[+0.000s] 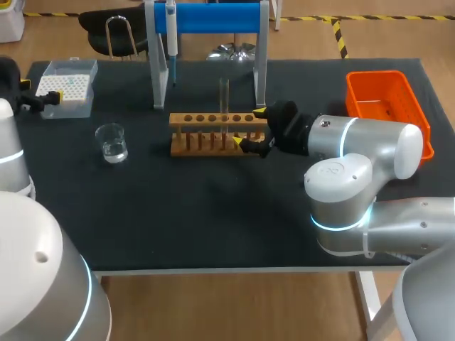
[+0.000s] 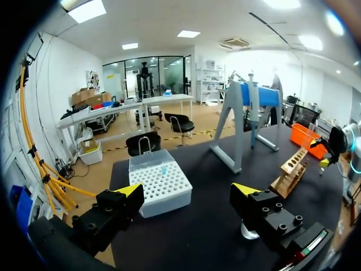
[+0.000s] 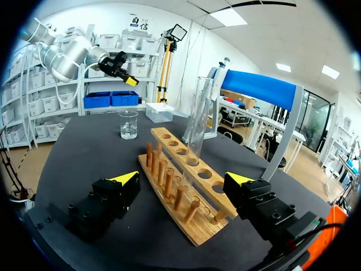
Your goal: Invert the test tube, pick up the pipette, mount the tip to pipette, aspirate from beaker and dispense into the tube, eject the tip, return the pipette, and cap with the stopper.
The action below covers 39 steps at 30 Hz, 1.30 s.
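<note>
- My right pincer (image 1: 249, 127) has its yellow-tipped fingers apart. They stand on either side of the right end of the wooden rack (image 1: 183, 118) and grip nothing.
- In the right wrist view, the rack (image 3: 217, 191) runs out between the open fingers of that pincer (image 3: 183, 178), with a gap at each finger.
- The test tube (image 1: 224, 99) stands upright in a rack hole, right of the rack's middle. It is ahead of my right pincer and untouched.
- The rack sits mid-bench (image 1: 213, 213), nearer the far edge.
- My left pincer (image 1: 37, 92) is open and empty, at the far left corner beside the tip box (image 1: 67, 85).
- The pipette (image 1: 171, 35) hangs on the blue stand (image 1: 213, 18) at the far edge, behind the rack.
- The beaker (image 1: 112, 142), with clear liquid in it, stands left of the rack, well apart from both pincers.
- An orange bin (image 1: 384, 96) sits at the far right corner.
</note>
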Each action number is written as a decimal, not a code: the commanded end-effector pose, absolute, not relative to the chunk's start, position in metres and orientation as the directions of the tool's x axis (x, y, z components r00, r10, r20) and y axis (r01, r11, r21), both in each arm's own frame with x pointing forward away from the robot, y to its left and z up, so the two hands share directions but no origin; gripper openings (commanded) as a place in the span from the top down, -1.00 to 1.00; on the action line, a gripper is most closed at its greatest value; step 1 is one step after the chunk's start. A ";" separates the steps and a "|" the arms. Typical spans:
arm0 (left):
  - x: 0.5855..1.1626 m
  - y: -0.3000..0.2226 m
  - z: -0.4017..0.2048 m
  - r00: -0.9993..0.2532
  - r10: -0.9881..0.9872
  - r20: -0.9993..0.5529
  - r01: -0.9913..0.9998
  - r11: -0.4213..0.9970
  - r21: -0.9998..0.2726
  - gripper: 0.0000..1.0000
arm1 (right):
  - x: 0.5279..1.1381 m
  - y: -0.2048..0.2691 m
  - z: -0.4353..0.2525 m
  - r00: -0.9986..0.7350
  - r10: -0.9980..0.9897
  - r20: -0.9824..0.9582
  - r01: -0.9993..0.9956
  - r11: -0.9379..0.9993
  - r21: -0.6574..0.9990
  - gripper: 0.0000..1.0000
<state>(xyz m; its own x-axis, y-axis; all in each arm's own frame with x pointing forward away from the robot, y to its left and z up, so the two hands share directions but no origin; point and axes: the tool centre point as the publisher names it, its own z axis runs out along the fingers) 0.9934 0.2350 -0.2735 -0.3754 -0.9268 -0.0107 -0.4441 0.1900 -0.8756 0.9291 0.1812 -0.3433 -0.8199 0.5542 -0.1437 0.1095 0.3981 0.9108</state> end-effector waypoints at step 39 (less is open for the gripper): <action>1.091 0.247 -0.328 -0.314 -0.949 0.033 -0.481 0.129 -0.867 -1.00 | 0.929 0.181 -0.342 -0.821 0.552 -0.142 0.112 0.401 0.909 -1.00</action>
